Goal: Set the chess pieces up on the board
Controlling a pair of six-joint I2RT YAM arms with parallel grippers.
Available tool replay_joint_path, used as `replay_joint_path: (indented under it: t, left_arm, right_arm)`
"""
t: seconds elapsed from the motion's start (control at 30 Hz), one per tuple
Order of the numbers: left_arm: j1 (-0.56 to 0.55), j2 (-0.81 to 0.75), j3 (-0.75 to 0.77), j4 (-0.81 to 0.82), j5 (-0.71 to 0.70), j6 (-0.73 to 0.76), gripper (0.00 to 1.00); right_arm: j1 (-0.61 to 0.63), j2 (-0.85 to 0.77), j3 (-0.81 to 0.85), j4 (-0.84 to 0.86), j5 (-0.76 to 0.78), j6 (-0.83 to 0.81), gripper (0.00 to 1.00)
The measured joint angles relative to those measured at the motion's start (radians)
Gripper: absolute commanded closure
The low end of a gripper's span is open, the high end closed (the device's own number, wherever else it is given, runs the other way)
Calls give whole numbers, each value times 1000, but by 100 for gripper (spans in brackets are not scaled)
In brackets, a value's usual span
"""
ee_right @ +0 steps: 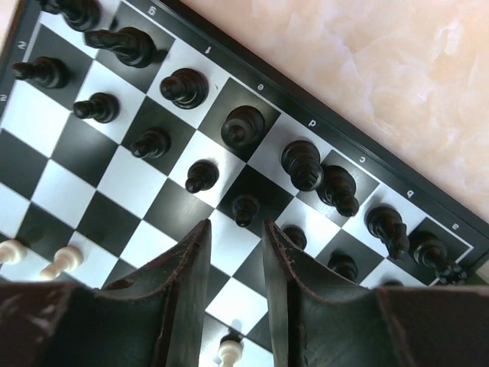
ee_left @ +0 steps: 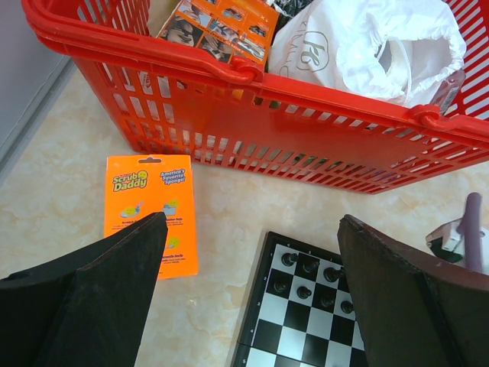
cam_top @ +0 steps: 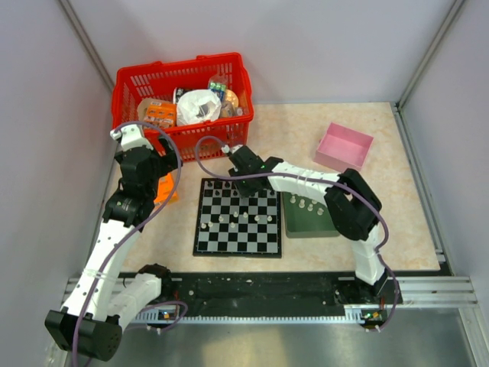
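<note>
The right fingers (ee_right: pixel 179 298) hide several squares of the board (ee_right: pixel 114 183), cut off below.

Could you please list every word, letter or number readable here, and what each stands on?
"Scrub Daddy": on the orange sponge package.
"America's Favorite Sponge!": same package, small.
"g f e d c b a": along the board border.
"2": board border, side edge.
Unreadable: the package's fine print, the orange box and the white bag logo in the red basket.

Table (cam_top: pixel 306 130), board (cam_top: pixel 229 243), basket (cam_top: pixel 183 138), tray (cam_top: pixel 309 227), pink box (cam_top: pixel 345 145), sponge pack (ee_left: pixel 149 199)
</note>
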Motion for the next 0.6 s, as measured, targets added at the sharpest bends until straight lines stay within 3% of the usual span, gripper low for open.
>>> replay_joint_path:
  t: [0.33, 0.6]
  left_arm:
    - [0, 0, 0, 0, 0, -1, 1]
    - [0, 45, 71, -17, -1, -8, 1]
  right_arm:
    - [-5, -248, -67, -3, 15, -1, 49]
    - [-148, -538, -348, 14, 82, 53, 46]
